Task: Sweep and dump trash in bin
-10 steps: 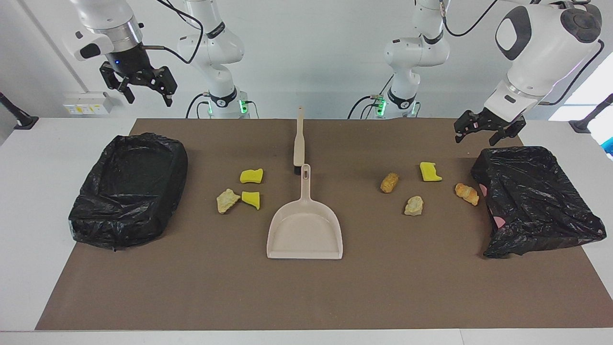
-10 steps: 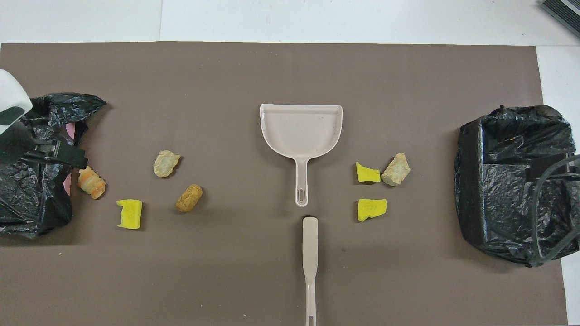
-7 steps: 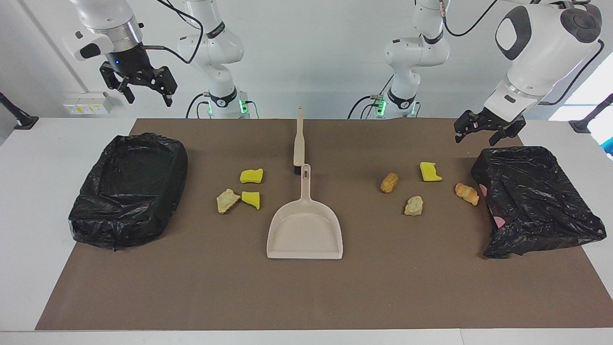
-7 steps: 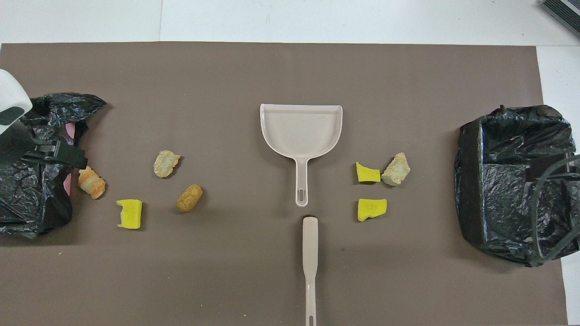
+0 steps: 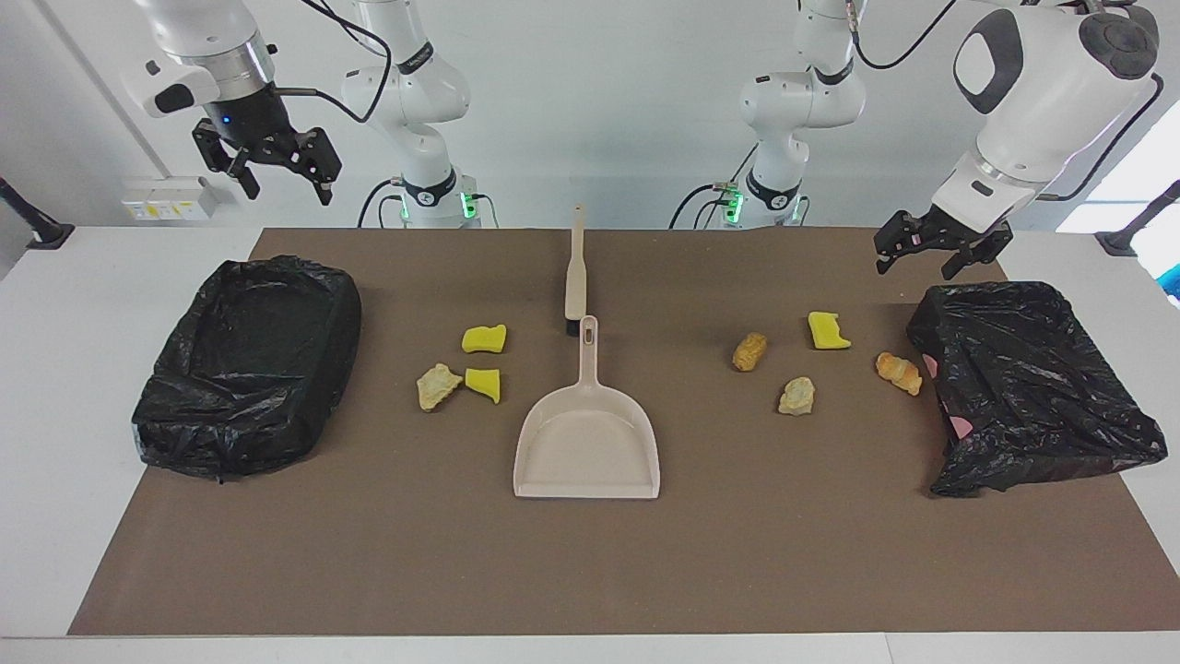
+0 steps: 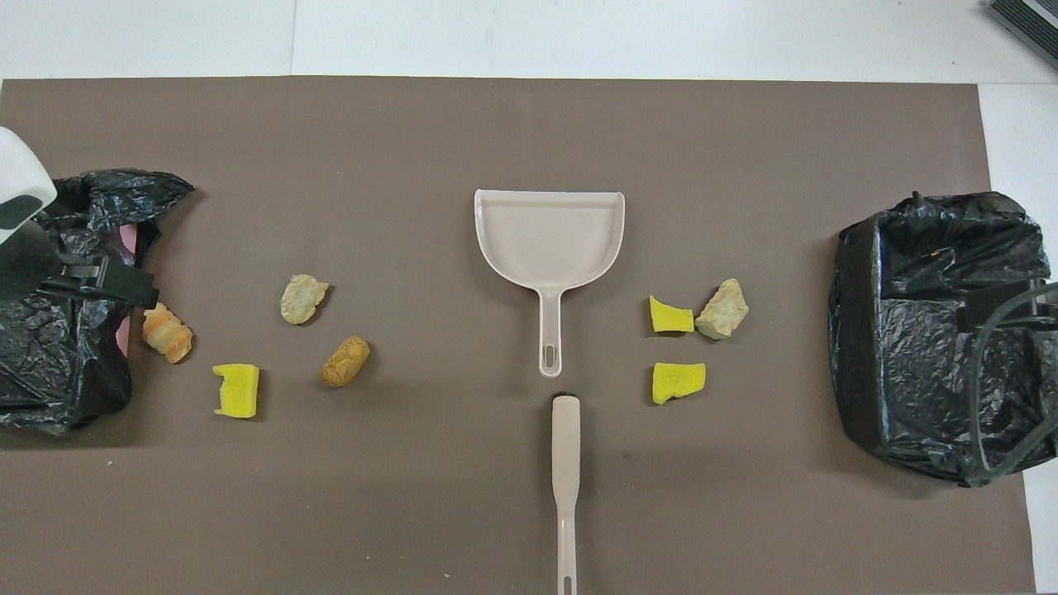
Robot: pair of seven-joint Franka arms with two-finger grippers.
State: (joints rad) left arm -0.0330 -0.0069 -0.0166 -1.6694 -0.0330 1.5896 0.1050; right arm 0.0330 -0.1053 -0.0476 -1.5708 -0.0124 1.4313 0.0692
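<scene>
Trash (image 5: 484, 338) spread over brown mat (image 5: 590, 572) in two groups, none collected yet: three scraps toward right arm's end of table, four toward left arm's end, one golden-brown piece (image 5: 899, 372) lying just beside left-end bin (image 5: 1032, 387). Dustpan (image 5: 587, 443) flat at centre between the groups, handle pointing toward robots, open mouth pointing away from them. Brush (image 5: 575, 277) nearer to robots than dustpan, long axis in line with dustpan handle, head end just short of handle tip, apart. Left gripper (image 5: 931, 251) empty, fingers spread wide, raised over nearer edge of left-end bin. Right gripper (image 5: 267, 166) empty, fingers spread wide, high over nearer edge of right-end bin (image 5: 249, 364). Both tools well apart from either gripper, lying inward toward table centre; left gripper lower, neither arm clearly nearer. Judged next: one gripper to brush handle, other to dustpan handle, each grasp crosswise to long axis
</scene>
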